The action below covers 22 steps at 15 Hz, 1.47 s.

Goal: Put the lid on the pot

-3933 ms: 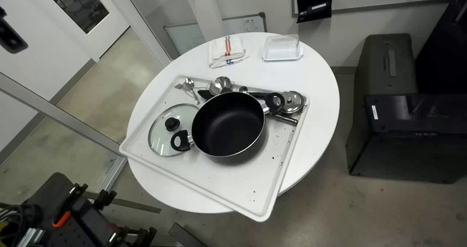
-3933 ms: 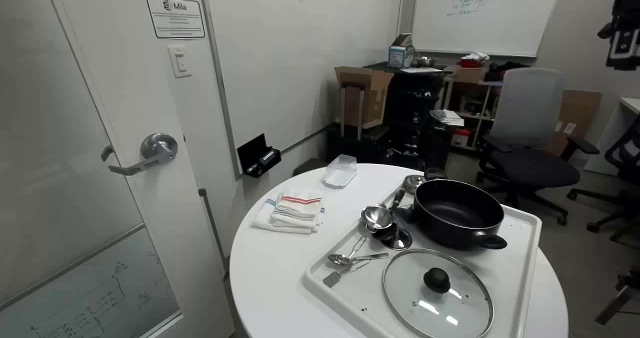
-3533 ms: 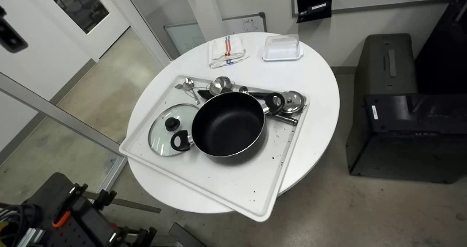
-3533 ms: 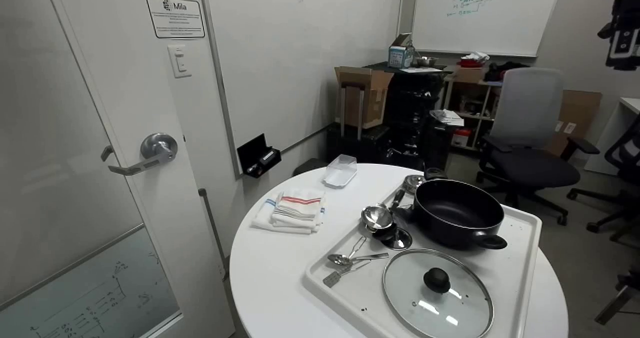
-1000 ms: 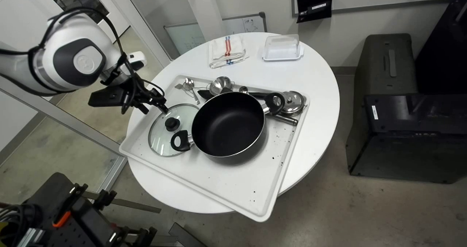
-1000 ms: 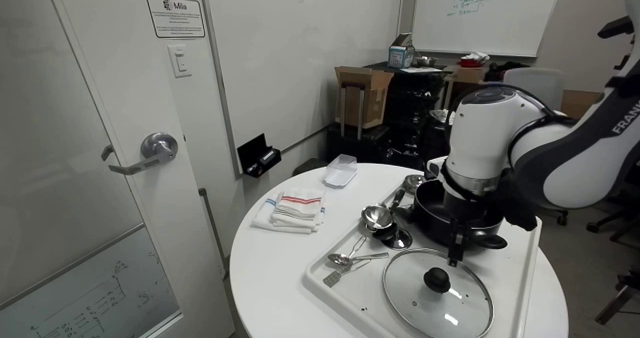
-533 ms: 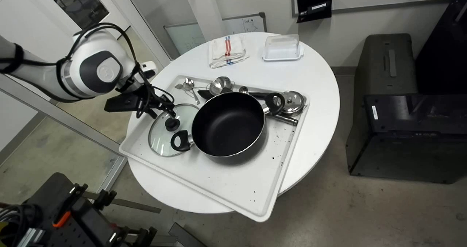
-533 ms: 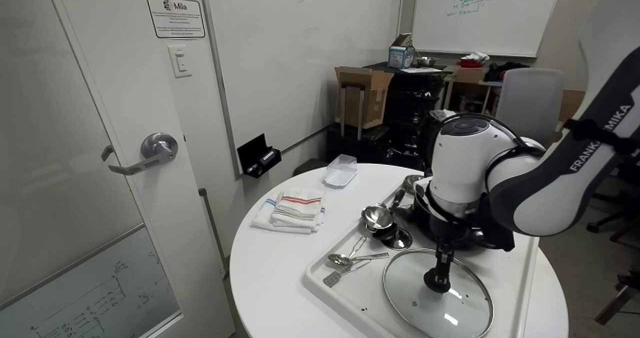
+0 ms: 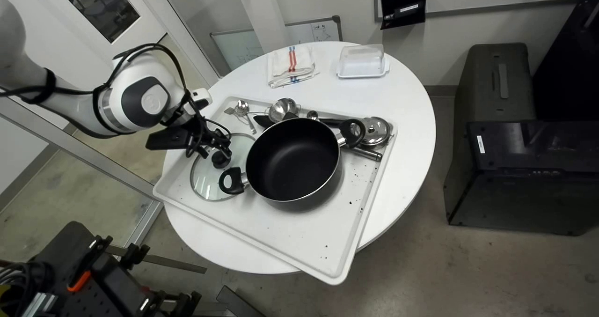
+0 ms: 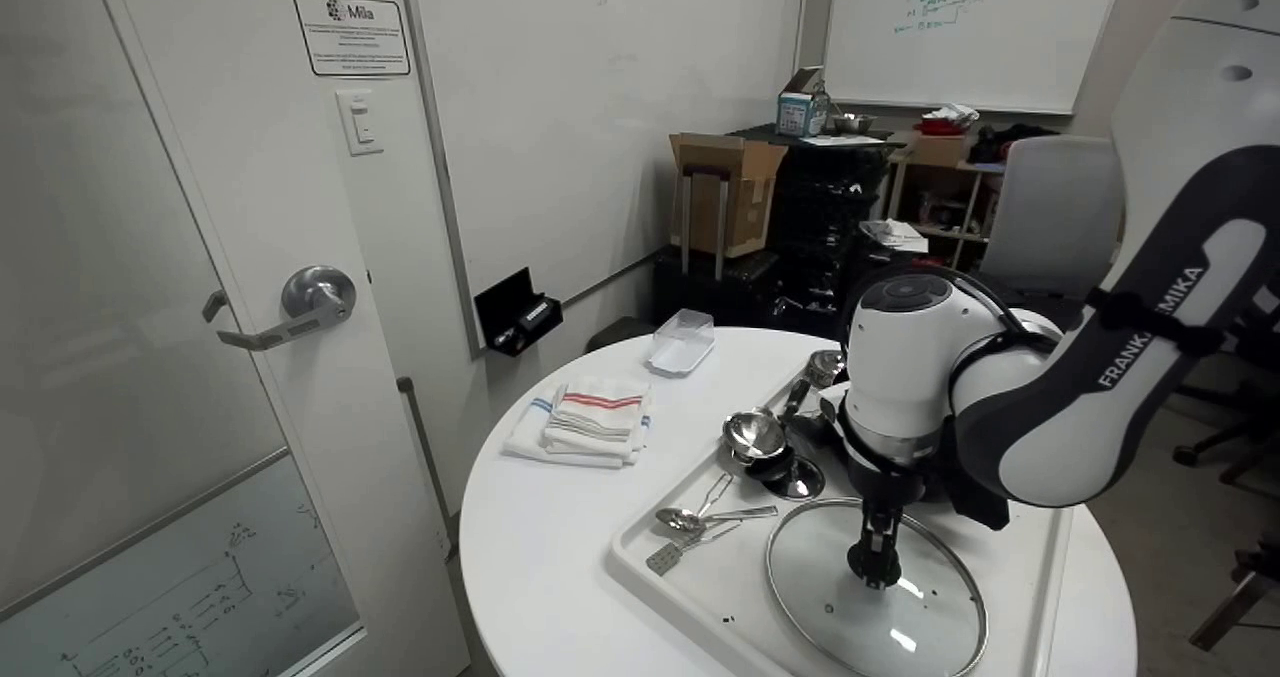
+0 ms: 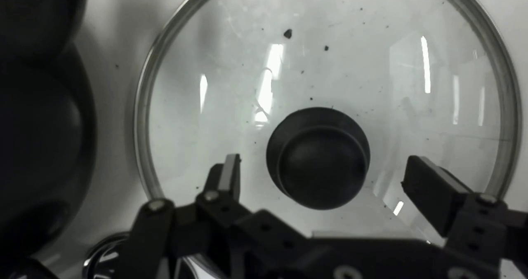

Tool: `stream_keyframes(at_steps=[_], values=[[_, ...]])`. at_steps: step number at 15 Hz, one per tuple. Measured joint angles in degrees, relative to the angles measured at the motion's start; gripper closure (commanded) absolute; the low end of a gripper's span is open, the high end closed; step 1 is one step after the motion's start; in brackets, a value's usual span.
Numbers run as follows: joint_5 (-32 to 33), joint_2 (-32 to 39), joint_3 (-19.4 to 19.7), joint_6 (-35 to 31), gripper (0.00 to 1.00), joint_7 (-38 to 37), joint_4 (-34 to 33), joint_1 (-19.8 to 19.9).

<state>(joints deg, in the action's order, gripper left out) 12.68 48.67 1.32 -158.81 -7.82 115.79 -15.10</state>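
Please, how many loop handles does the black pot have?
2. In an exterior view: one handle beside the glass lid, another handle near the shiny round item. None seems hidden.

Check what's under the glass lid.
Through the glass lid, the white tray shows. Whether the dark specks lie beneath or on the glass, I can't tell. In the wrist view, the black knob and gripper hide what's behind them.

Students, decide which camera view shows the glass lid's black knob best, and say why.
The wrist view: the black knob shows whole, uncovered between the open fingers. In both exterior views, the gripper partly hides it.
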Motion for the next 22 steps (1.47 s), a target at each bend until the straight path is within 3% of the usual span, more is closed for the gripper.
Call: stream_keyframes(at_steps=[1, 2, 8, 9, 22], values=[[0.0, 0.4, 0.0, 0.0, 0.1, 0.0, -0.3, 0.0], [0.0, 0.7, 0.0, 0.0, 0.26, 0.0, -0.6, -0.1], [0.0, 1.1, 0.0, 0.1, 0.71, 0.0, -1.3, -0.2], [0.0, 1.1, 0.0, 0.1, 0.75, 0.0, -1.4, -0.2], [-1.2, -1.7, -1.8, 0.3, 0.75, 0.2, -0.7, 0.3]])
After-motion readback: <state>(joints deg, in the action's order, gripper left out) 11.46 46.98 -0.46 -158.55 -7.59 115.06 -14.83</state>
